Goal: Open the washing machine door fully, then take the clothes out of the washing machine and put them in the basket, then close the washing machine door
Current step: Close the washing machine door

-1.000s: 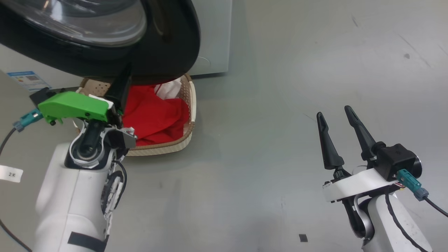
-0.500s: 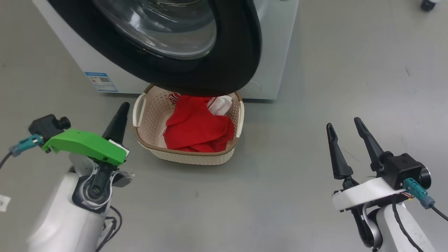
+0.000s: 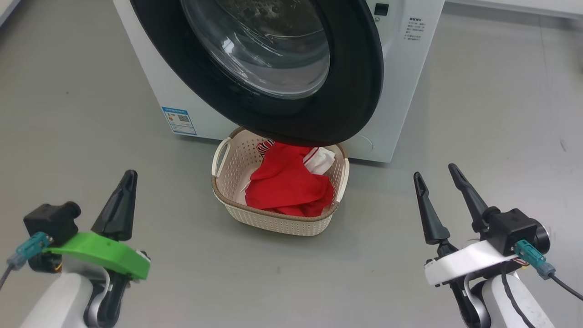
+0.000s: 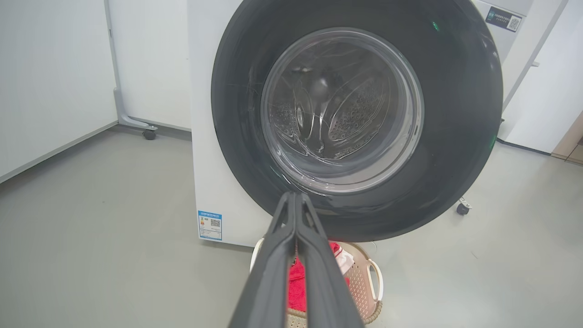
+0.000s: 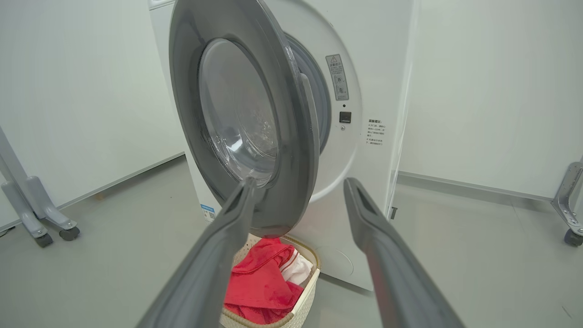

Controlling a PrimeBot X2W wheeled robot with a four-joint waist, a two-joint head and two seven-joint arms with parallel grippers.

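Fingers (image 3: 119, 207) of the left gripper (image 3: 129, 176) read as a single dark blade at the lower left of your head view. They are pressed together with nothing held, and they hang above the grey floor (image 3: 364, 255). At the lower right, the right gripper (image 3: 434, 172) has its two fingers parted in a narrow V, also empty. Between the grippers and farther from you, the basket (image 3: 273, 222) stands on the floor just in front of the machine (image 3: 410, 68). The clothes (image 3: 287, 189) lie inside it as a red heap with a white patch toward the back. The door (image 3: 360, 91) stands swung out from the machine and overhangs the basket's far end. Note the blue sticker (image 3: 179, 120) low on the machine front, left of the door.

In your left wrist view, the left gripper (image 4: 294, 196) shows both fingers meeting along their length, with nothing between them. Their tips lie in front of the door's (image 4: 455, 136) lower rim. The door faces you almost square-on, and the perforated drum (image 4: 350, 118) shows through its glass. Below it, the basket (image 4: 364, 282) is partly hidden by the fingers, with the red clothes (image 4: 295, 282) in it.

In your right wrist view, the right gripper (image 5: 300, 182) has its fingers wide apart and empty. You see the door (image 5: 291, 136) at a slant, standing clear of the machine (image 5: 378, 82) front with a gap on that view's right. The basket (image 5: 306, 296) sits under the door's lower edge and holds the clothes (image 5: 259, 287).
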